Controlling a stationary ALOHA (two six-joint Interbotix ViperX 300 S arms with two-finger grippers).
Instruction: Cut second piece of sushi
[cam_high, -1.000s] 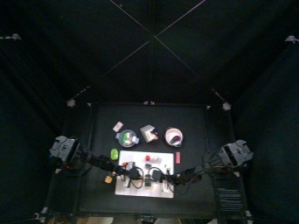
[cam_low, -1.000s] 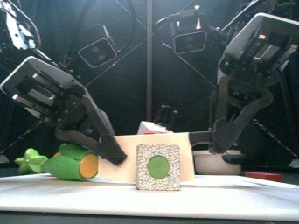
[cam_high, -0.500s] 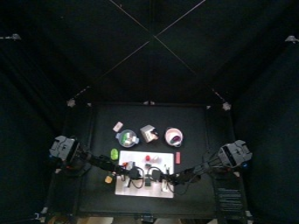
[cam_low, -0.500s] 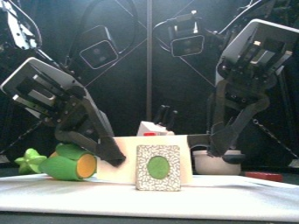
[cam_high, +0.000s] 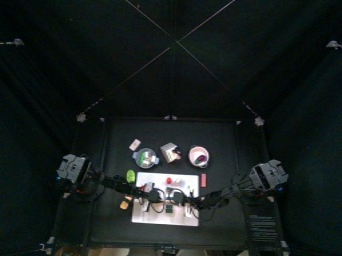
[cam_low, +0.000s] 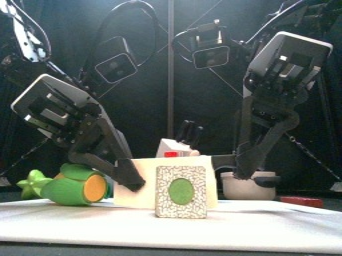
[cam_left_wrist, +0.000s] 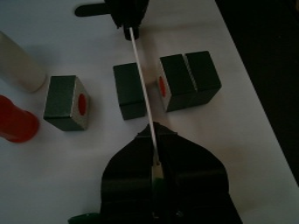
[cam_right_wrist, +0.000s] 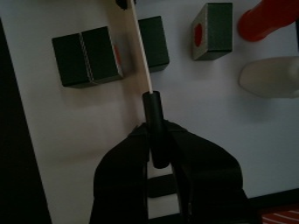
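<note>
On the black counter (cam_high: 114, 135) lies a white cutting board (cam_high: 166, 185), with both arms bent low over it. The left gripper (cam_left_wrist: 156, 179) has its jaws clamped on a thin knife (cam_left_wrist: 142, 83) whose blade runs forward between two dark sushi pieces (cam_left_wrist: 131, 89). The right gripper (cam_right_wrist: 156, 157) has its jaws clamped on the black handle of the same knife, which reaches ahead beside the uncut sushi roll (cam_right_wrist: 89, 54).
</note>
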